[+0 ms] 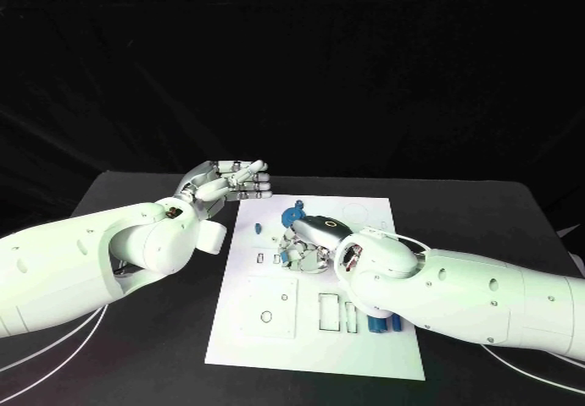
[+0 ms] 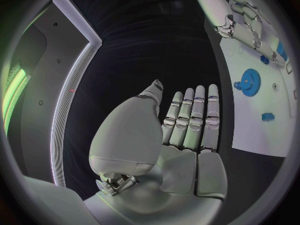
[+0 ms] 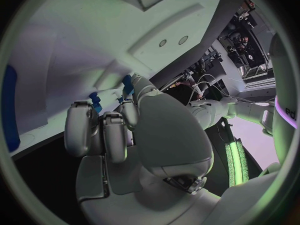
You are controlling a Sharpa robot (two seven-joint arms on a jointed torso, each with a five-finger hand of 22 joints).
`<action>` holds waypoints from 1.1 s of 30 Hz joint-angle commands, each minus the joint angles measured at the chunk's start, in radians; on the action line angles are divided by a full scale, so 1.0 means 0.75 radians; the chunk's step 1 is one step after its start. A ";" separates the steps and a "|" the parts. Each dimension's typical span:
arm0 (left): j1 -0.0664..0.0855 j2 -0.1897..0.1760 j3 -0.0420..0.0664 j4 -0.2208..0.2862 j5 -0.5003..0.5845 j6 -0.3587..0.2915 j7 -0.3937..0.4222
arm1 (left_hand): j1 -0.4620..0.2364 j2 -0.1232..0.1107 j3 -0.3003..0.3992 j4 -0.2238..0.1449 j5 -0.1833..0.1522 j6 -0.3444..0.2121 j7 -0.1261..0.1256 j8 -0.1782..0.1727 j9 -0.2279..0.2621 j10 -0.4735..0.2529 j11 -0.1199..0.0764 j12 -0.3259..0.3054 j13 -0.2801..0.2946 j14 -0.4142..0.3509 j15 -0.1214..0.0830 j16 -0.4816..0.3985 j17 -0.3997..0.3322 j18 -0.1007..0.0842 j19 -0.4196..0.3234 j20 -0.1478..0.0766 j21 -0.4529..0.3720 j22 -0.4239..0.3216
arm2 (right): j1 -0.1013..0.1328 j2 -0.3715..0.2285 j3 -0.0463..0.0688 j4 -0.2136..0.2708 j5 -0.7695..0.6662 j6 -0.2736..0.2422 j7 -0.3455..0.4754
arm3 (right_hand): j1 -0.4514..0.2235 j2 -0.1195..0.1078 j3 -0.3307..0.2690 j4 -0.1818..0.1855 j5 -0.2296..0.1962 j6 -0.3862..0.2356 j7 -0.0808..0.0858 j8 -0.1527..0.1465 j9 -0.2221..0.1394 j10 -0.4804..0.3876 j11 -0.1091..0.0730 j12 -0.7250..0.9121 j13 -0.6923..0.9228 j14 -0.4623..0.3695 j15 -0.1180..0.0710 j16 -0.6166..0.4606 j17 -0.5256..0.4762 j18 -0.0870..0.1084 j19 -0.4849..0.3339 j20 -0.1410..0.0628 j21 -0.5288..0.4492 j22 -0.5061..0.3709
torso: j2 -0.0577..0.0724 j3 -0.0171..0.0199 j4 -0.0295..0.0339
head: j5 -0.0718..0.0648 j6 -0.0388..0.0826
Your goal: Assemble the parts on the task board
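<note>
The right hand [image 1: 305,247] pinches a small blue part [image 3: 127,84] over the middle of the white task board [image 1: 366,211].

The board lies in the middle of the black table [image 1: 488,211]. On it I count one blue gear [image 1: 294,215], one small blue piece [image 1: 259,228] near its left edge, and some blue pegs [image 1: 378,324] near the front. The left hand [image 1: 232,180] is flat with fingers straight, holding nothing, beside the far left corner. The room behind is dark.

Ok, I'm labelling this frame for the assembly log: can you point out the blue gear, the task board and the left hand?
blue gear [image 2: 250,79], left wrist view, on its toothed face.
task board [image 1: 319,351], head view, on a bare near part of the white plate.
left hand [image 1: 229,179], head view, on the middle of the hand.
</note>
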 commanded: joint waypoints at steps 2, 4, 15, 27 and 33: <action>0.001 0.000 0.001 0.005 -0.005 0.023 0.007 | 0.012 -0.004 -0.007 -0.004 0.006 0.006 0.010 -0.009 -0.002 0.011 0.001 -0.008 -0.001 0.002 0.003 -0.003 0.001 0.007 0.008 0.002 -0.009 -0.002 | -0.004 0.003 -0.002 -0.004 -0.026 0.039 -0.021 | -0.013 0.001 0.005 0.000 -0.007 0.004 0.001 0.001 0.021 0.001 -0.008 0.002 -0.001 0.113 -0.005 0.005 0.237 -0.014 0.001 -0.002 -0.005 0.044 | -0.001 0.0000 -0.0002 | 0.000 -0.001; 0.001 0.000 0.001 0.005 -0.005 0.023 0.007 | 0.012 -0.004 -0.007 -0.004 0.006 0.006 0.010 -0.009 -0.002 0.011 0.001 -0.008 -0.001 0.002 0.003 -0.003 0.001 0.007 0.008 0.002 -0.009 -0.002 | -0.004 0.003 -0.002 -0.004 -0.027 0.041 -0.023 | -0.016 0.000 0.005 0.001 -0.008 0.003 0.001 0.001 0.021 0.001 -0.008 0.001 -0.002 0.113 -0.005 0.005 0.237 -0.014 0.001 -0.002 -0.004 0.044 | -0.001 0.0000 0.0000 | -0.001 -0.003; 0.001 -0.002 0.001 0.006 -0.005 0.023 0.007 | 0.012 -0.004 -0.007 -0.004 0.006 0.006 0.010 -0.009 -0.002 0.011 0.001 -0.008 -0.001 0.002 0.003 -0.003 0.001 0.007 0.008 0.002 -0.009 -0.002 | -0.004 0.001 -0.003 -0.008 -0.042 0.056 -0.044 | -0.036 -0.012 0.001 0.008 -0.013 -0.011 0.006 -0.003 0.020 -0.007 -0.004 -0.006 -0.010 0.113 -0.002 0.004 0.234 -0.013 -0.001 0.000 -0.009 0.042 | 0.000 0.0001 0.0003 | -0.001 -0.006; 0.001 -0.003 0.001 0.006 -0.005 0.023 0.006 | 0.012 -0.004 -0.007 -0.004 0.006 0.006 0.010 -0.009 -0.002 0.011 0.001 -0.008 -0.001 0.002 0.003 -0.003 0.001 0.007 0.008 0.002 -0.009 -0.002 | -0.004 0.007 -0.003 -0.002 -0.046 0.046 -0.041 | -0.048 -0.022 -0.003 0.013 -0.016 -0.020 0.010 -0.005 0.019 -0.010 -0.001 -0.008 -0.011 0.112 0.000 0.003 0.232 -0.012 -0.002 0.002 -0.012 0.041 | 0.000 0.0006 0.0000 | -0.002 -0.003; 0.001 -0.003 0.001 0.006 -0.005 0.023 0.006 | 0.012 -0.004 -0.007 -0.004 0.006 0.006 0.010 -0.009 -0.002 0.011 0.001 -0.008 -0.001 0.002 0.003 -0.003 0.001 0.007 0.008 0.002 -0.009 -0.002 | -0.004 0.007 -0.003 -0.002 -0.049 0.048 -0.046 | -0.061 -0.029 -0.006 0.019 -0.020 -0.030 0.014 -0.008 0.017 -0.014 0.003 -0.012 -0.016 0.112 0.003 0.003 0.231 -0.012 -0.004 0.005 -0.015 0.039 | 0.000 0.0001 -0.0001 | -0.004 -0.003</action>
